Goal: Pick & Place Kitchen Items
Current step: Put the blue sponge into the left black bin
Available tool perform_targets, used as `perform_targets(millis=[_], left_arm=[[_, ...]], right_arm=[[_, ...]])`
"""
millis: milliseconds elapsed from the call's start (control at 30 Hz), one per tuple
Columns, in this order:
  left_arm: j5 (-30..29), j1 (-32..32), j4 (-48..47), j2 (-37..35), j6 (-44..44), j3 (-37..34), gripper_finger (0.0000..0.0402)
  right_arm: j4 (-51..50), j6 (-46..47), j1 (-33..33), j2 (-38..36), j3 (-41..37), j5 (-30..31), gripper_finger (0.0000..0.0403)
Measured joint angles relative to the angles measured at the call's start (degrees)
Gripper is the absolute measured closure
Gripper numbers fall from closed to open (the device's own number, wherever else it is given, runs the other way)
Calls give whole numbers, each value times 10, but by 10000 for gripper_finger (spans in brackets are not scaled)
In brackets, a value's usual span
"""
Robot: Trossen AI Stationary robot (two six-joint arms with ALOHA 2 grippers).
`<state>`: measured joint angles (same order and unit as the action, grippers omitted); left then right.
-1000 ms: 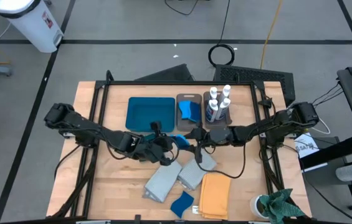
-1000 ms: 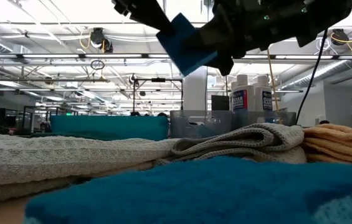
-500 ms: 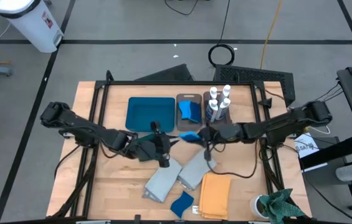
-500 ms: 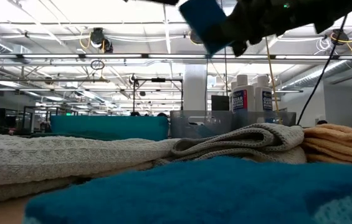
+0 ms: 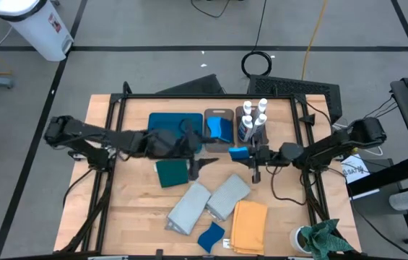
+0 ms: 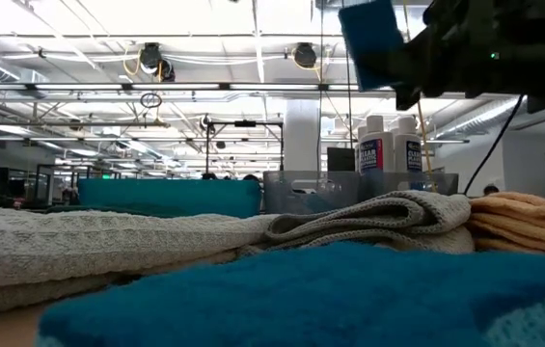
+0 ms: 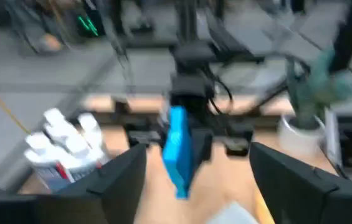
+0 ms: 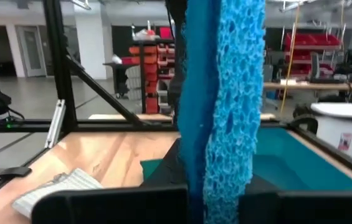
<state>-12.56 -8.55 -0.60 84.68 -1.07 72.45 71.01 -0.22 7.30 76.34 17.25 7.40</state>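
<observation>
Just right of centre in the high view, the right pincer (image 5: 250, 154) is clamped on a porous blue sponge (image 5: 239, 152), held on edge, its long axis upright. The left pincer (image 5: 198, 165) stands wide and empty over the tabletop (image 5: 135, 209), beside a dark teal cloth (image 5: 170, 172).

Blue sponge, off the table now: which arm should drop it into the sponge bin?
Right. The right gripper is shut on the blue sponge, just beside the sponge bin; the left gripper is open and empty.
</observation>
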Motion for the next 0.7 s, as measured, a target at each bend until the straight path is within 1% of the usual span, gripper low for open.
perform_targets(millis=[67, 100, 167, 267, 333, 467, 600, 700], left_arm=[[47, 19, -37, 26, -15, 34, 98], [59, 26, -59, 36, -16, 50, 92], [75, 35, -112, 60, -10, 80, 85], [82, 41, -158, 88, 10, 112, 84], [81, 43, -156, 104, 24, 119, 88], [96, 53, -160, 118, 35, 119, 102], [124, 66, -162, 121, 18, 119, 118], [134, 73, -163, 121, 4, 119, 131]], right_arm=[[1, 8, -2, 23, 9, 0, 402], [1, 9, -2, 34, 14, -1, 403], [5, 10, -2, 54, 24, -1, 403], [15, 10, -2, 76, 37, -2, 403], [16, 11, -2, 82, 43, -3, 403], [17, 16, -2, 89, 51, -32, 403], [12, 18, 0, 89, 56, -32, 403], [13, 21, 1, 89, 55, -31, 403]])
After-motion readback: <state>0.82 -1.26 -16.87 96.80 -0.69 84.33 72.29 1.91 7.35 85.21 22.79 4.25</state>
